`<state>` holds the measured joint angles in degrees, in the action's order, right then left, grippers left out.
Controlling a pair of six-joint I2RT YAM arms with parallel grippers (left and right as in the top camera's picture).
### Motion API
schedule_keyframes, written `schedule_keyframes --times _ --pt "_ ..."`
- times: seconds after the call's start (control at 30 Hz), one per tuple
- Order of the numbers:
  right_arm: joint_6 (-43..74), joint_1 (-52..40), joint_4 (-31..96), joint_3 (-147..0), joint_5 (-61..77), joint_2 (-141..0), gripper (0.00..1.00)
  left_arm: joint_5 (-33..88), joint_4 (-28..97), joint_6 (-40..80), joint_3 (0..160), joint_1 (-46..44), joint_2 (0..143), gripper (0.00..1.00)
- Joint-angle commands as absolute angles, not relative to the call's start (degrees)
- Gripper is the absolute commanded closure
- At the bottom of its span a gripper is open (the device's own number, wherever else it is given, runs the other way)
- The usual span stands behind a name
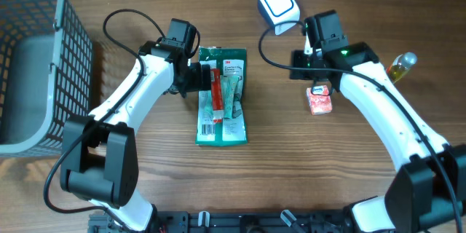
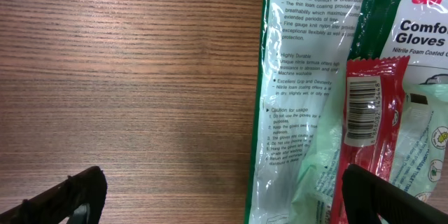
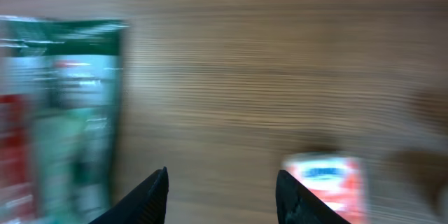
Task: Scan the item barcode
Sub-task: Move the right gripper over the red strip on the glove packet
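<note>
Overhead view shows a wooden desk (image 1: 291,175) with a big gray basket (image 1: 29,58) at the far left of the frame. In the middle lies a green gloves pack (image 1: 231,127), flat on the desk, and its long side runs from the top of the frame to the bottom. A white scanner (image 1: 279,1) sits at the top, a little right of the middle. A thin red packet (image 1: 216,98) lies on the gloves pack and runs the same way as it.

The left hand (image 1: 198,77) is at the upper left edge of the gloves pack. It is spread wide and holds nothing. In the left wrist view one finger is over bare desk and the other is over the pack, so the hand sits across the pack's left edge. The barcode (image 2: 364,108) on the thin red packet faces up, on the right side of that view.

The right hand (image 1: 316,80) is well off to the right, just above a small red packet (image 1: 319,102). Its view is blurry, but its fingers are apart with only desk between them. A little yellow bottle (image 1: 402,65) lies farther right.

I think the left hand is the nearer one, so it should take the pack. The pack would then have to go up and to the right to reach the scanner.
</note>
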<state>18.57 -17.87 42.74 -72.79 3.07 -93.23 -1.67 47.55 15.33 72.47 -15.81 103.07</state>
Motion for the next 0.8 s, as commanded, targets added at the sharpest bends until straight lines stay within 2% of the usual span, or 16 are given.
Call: schedule_keyframes --times 0.0,0.07,0.17,0.2,0.23,0.4,0.77 --pt "26.7 -21.02 42.78 -72.36 17.32 -92.58 0.5 -2.04 47.55 15.42 72.2 -15.97 102.13 0.0" --pt "28.6 -23.53 42.04 -71.4 17.98 -92.9 0.49 -2.02 47.55 15.42 72.2 -15.97 102.13 0.0" --pt "32.42 -27.53 40.66 -70.52 18.09 -93.78 0.42 -2.02 47.55 15.42 72.2 -15.97 102.13 0.0" --pt "33.5 -28.84 40.14 -70.35 18.06 -93.91 0.26 -2.02 47.55 15.42 72.2 -15.97 102.13 0.0" --pt "34.85 -30.04 39.57 -70.11 18.04 -93.97 0.0 -2.02 47.55 15.42 72.2 -15.97 102.13 0.0" --pt "36.86 -33.1 38.09 -69.71 15.59 -94.41 0.0 -5.45 48.84 15.0 72.2 -15.97 102.13 0.0" --pt "36.88 -33.28 38.44 -69.63 14.87 -94.41 0.0 -3.46 46.92 17.58 72.2 -15.97 102.13 0.0"
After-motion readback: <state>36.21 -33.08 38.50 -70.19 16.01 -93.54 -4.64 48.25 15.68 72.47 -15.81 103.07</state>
